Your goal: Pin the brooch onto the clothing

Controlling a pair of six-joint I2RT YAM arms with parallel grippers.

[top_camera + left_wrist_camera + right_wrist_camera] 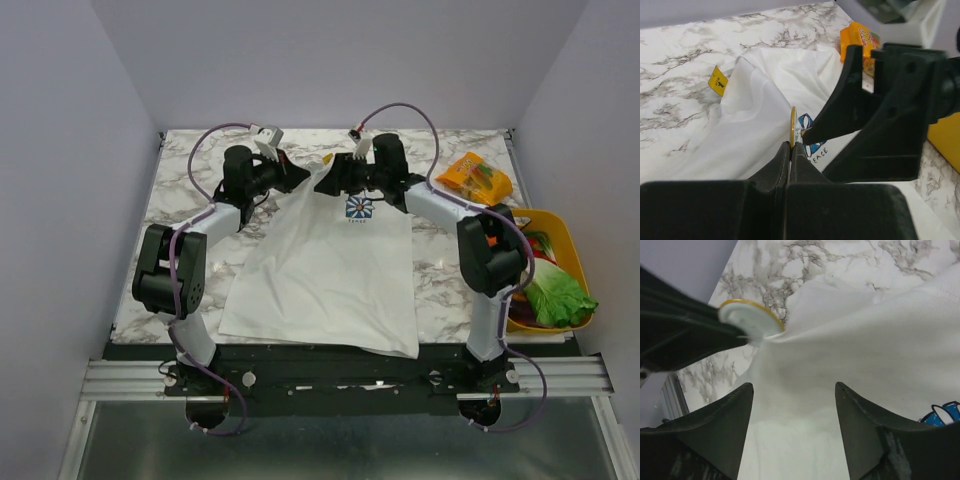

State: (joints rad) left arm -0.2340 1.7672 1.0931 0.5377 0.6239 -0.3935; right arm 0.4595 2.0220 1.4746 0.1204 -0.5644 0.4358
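Seen from above, both arms reach to the top edge of the white T-shirt (330,270), with the left gripper (305,172) and right gripper (331,183) nearly meeting above its flower emblem (359,207). In the left wrist view, the brooch (793,125), a thin gold-rimmed disc seen edge-on at centre frame, is pinched between the left gripper's pressed-together fingers (782,165). In the right wrist view, its white back shows at upper left with cloth gathered against it, and the right gripper's fingers (860,415) are spread wide, holding nothing.
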